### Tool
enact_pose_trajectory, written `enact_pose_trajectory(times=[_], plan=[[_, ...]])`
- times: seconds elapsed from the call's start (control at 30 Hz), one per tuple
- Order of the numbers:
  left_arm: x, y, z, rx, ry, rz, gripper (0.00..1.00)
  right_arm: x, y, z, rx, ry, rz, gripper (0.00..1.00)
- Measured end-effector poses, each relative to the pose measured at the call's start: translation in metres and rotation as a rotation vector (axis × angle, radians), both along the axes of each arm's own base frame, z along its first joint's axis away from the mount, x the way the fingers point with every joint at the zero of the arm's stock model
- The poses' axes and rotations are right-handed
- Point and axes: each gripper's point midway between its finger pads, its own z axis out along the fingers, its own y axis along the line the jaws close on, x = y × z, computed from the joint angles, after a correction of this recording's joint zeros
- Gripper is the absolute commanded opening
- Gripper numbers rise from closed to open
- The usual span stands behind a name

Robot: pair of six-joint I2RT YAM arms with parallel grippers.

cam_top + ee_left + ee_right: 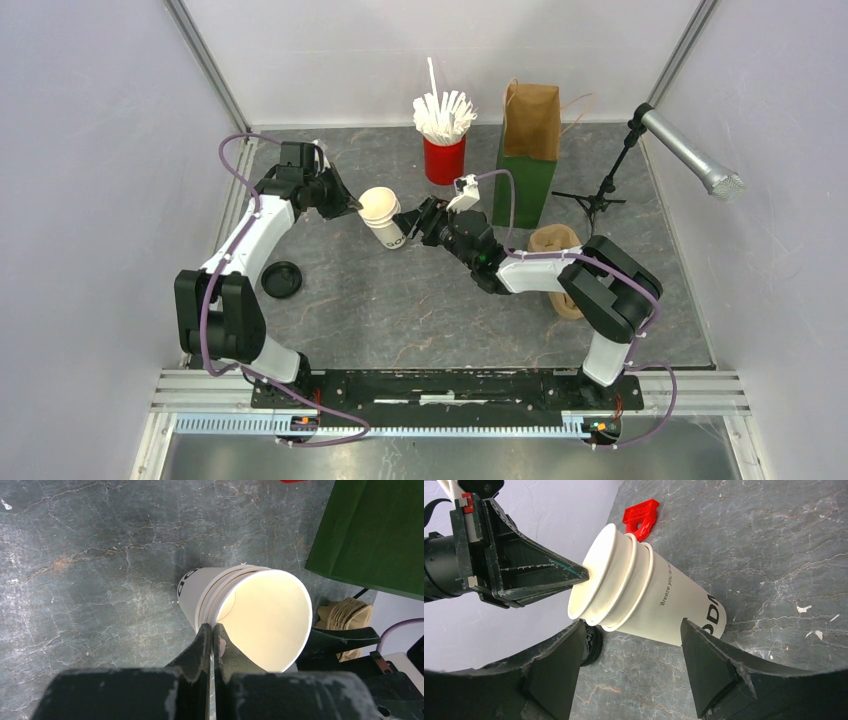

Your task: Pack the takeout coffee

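Step, as judged: freeing 1 cup from cup stack [649, 595], toward far edge. Left gripper [211, 628] pinches inner rim. Right gripper [633, 624] straddles body, grip unclear. Next probably needs straight pull apart.

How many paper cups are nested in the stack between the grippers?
3, by the layered rims: the innermost cup, its rim pinched by the left gripper, the middle cup, and the printed outer cup straddled by the right gripper. Others may hide inside.
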Motion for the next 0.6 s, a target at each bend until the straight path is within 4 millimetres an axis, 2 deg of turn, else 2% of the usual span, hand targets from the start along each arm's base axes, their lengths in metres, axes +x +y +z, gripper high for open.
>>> enact_pose_trajectory(times=[0.37,0.6], plan=[[0.0,-0.011,0.003,-0.072,-0.005,-0.012,0.02,0.003,0.003,0.0,-0.007,0.01,-0.005,0.71],[0.001,-0.009,0.005,-0.077,-0.018,-0.008,0.02,0.009,0.008,0.002,-0.001,0.015,-0.009,0.7]])
